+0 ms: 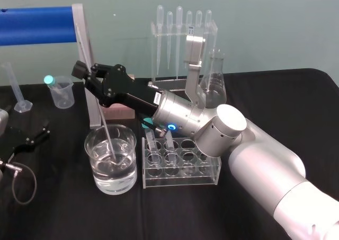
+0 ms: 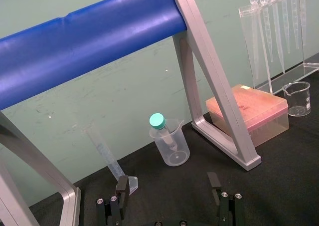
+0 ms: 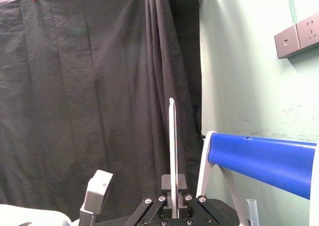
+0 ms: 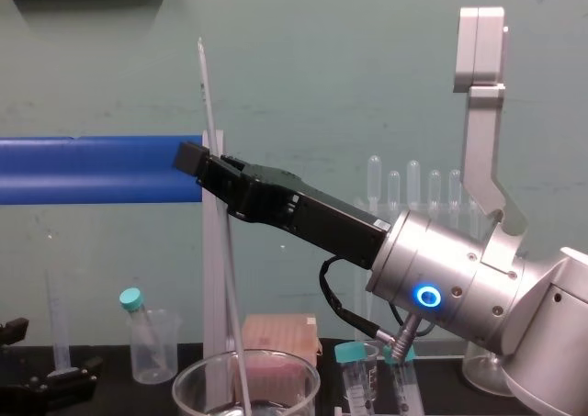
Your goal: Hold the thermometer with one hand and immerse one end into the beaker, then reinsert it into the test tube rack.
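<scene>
Chest view: thermometer (image 4: 208, 104) leans near-upright, lower end inside beaker (image 4: 303, 379).

A blue bar (image 1: 34, 25) on a grey frame crosses the far left. Below it, a measuring cylinder (image 1: 15, 86) stands left of a plastic cup (image 1: 61, 94) holding a teal-capped tube. Pipettes (image 1: 179, 33) hang in a clear stand at the far centre, with a conical flask (image 1: 216, 86) just to their right.

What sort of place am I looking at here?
Probably a chemistry lab bench: a beaker of water, a test tube rack and pipettes. The right gripper holds a thermometer in the beaker; the left gripper sits open farther left.
</scene>
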Tool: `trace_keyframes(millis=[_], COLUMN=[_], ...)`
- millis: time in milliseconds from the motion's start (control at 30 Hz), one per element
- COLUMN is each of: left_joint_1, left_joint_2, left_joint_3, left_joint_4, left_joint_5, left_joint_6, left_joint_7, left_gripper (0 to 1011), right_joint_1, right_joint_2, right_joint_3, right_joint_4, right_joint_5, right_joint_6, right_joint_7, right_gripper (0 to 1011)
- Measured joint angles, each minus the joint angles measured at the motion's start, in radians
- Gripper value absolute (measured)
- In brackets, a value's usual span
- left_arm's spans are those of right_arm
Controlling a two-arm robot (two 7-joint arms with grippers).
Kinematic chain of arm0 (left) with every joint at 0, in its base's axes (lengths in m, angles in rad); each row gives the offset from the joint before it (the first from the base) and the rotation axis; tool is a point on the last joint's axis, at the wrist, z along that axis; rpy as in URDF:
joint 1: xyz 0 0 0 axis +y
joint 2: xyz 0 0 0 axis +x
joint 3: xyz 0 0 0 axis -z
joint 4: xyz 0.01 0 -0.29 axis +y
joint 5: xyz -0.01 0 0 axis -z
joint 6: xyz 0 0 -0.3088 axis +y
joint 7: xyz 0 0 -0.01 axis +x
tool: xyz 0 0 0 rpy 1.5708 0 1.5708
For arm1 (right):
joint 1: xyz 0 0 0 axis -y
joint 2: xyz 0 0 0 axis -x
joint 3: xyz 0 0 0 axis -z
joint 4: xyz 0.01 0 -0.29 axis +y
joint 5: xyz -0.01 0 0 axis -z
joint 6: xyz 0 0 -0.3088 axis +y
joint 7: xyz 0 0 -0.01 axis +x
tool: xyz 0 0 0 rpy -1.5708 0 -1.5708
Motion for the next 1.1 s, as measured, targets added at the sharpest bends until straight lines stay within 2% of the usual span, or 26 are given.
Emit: trace_keyframes(millis=[1100], left_joint_1=[0.000], left_joint_2=[0.000], left_joint_3=[0.000], left_joint_4=[0.000], left_joint_5=[0.000], left_joint_6=[0.000], left_joint_7=[0.000], left_gripper=[1008], right_joint_1=[0.000], right_joint_2=[0.000], right_joint_3=[0.000], right_joint_4=[0.000], right_joint_5=[0.000], right_joint_6=[0.000], right_joint_7=[0.000], right_gripper=[55])
